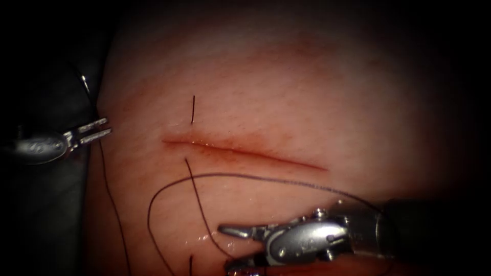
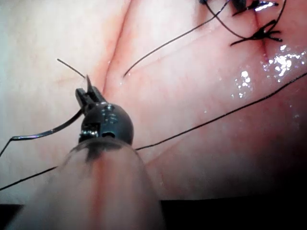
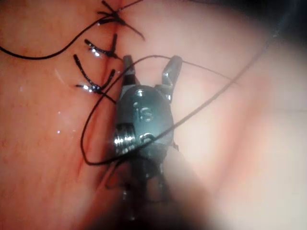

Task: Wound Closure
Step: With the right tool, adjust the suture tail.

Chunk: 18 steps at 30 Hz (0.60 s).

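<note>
I see the pale pink slab of pork tissue (image 1: 286, 82) with its thin reddish cut (image 1: 240, 151) running from left to lower right across the middle. My right arm's silver needle driver (image 1: 232, 248) lies below the cut with its jaws parted wide; the right wrist view shows both jaw tips apart with dark thread draped across them, and nothing clamped. My left arm's smaller silver needle driver (image 1: 99, 129) sits at the tissue's left edge, jaws nearly closed. In the left wrist view those jaws grip the thin curved steel needle (image 2: 45, 133), which arcs off to one side, clear of the tissue. Long dark purple thread (image 1: 266, 179) loops over the tissue below the cut. A short cut thread end (image 1: 193, 109) stands just above the cut's left end.
</note>
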Motion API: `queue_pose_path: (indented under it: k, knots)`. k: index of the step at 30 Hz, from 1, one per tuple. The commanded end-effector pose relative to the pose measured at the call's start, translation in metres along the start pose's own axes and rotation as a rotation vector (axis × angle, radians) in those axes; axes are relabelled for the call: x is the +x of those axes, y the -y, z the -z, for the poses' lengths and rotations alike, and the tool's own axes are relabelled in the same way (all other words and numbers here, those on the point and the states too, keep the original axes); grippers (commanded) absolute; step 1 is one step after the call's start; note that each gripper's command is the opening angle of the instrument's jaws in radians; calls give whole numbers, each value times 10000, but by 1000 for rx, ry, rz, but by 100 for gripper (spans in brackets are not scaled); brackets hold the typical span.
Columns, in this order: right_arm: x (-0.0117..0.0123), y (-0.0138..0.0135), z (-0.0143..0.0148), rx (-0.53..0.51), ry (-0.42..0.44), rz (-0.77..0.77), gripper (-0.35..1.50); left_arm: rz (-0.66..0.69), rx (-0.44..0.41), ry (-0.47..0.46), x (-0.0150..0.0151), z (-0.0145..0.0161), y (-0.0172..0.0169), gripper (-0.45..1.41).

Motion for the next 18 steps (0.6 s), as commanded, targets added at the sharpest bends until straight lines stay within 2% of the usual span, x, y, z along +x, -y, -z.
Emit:
queue_pose_path:
  k: [1, 6, 9, 18]
  knots:
    - [-11, -14, 6, -16, 6, -21, 146, 0, -1, -1, -2, -6, -3, -45]
    - [-23, -49, 50, -32, 35, -7, 148, 0, 0, -1, -2, -7, -3, -45]
    - [-24, -63, 65, -55, 48, 31, 148, 1, 0, -1, -2, -7, -3, -45]
    - [-27, -90, 69, -135, 72, -9, 149, 0, 0, -1, -2, -7, -3, -45]
